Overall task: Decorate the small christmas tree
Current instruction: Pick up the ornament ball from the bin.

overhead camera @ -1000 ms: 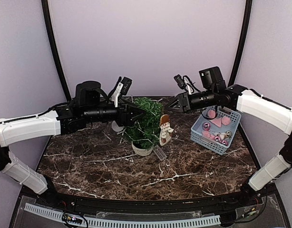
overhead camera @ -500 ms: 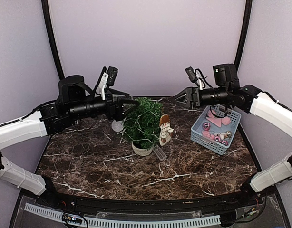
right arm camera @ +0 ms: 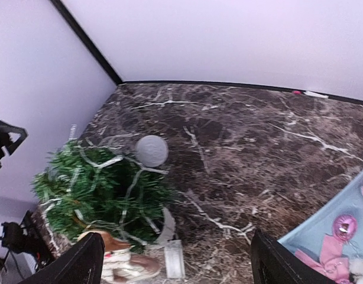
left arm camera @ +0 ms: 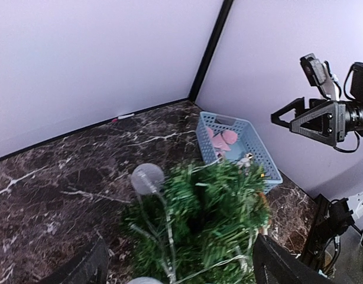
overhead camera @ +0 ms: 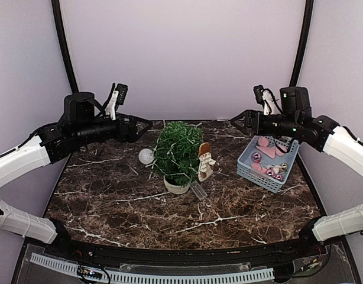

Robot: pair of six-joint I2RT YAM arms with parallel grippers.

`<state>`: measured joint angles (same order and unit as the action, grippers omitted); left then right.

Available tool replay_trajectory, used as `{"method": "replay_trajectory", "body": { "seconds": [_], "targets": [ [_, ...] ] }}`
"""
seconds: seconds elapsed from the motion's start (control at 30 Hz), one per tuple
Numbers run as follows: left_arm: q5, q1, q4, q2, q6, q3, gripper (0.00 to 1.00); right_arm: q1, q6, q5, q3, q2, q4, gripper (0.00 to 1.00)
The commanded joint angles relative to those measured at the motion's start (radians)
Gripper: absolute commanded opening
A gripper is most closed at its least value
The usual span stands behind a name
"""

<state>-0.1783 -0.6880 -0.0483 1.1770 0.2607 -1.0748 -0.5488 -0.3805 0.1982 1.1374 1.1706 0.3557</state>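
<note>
Top external view: the small christmas tree (overhead camera: pixel 178 151) stands upright in its pale pot (overhead camera: pixel 177 185) at the middle of the marble surface (overhead camera: pixel 110 207), its long axis vertical and its tip pointing up. A white ball (overhead camera: pixel 146 155) lies just beside it on the left, and a small figurine (overhead camera: pixel 205 161) leans against it on the right. The blue basket (overhead camera: pixel 245 155) sits well apart to the right (its pink contents are too small to name). The left tool (overhead camera: pixel 145 127) and the right tool (overhead camera: pixel 236 123) hang above the surface on either side of the tree, both released, with jaws spread and nothing between them.

Left wrist view: only the tree's crown shows, since the pot is cut off by the lower edge. Pale strands cross the needles, clearer here than from above. The tool's own fingers (left arm camera: pixel 84 269) stand far apart at the corners.

Right wrist view: the pot is half hidden under the branches, the figurine is partly cut off at the bottom, and the basket is only a corner. The fingers (right arm camera: pixel 81 266) are wide apart and hold nothing.
</note>
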Motion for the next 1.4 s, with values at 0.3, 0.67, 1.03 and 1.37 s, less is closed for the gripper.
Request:
{"method": "replay_trajectory", "body": {
  "seconds": [0.3,0.67,1.03,1.37],
  "targets": [
    [0.004,0.178,-0.066,-0.217,0.055,0.222,0.87,0.233,-0.016,-0.207,-0.124,0.067,0.002,0.86],
    [0.092,0.249,-0.133,-0.209,-0.152,0.137,0.88,0.358,0.051,-0.278,-0.099,0.333,-0.088,0.82],
    [0.116,0.265,0.036,-0.198,-0.232,0.215,0.88,0.366,0.039,-0.239,-0.041,0.587,-0.154,0.78],
    [0.129,0.271,0.045,-0.206,-0.238,0.241,0.88,0.358,0.043,-0.309,0.012,0.676,-0.157,0.68]
  ]
}}
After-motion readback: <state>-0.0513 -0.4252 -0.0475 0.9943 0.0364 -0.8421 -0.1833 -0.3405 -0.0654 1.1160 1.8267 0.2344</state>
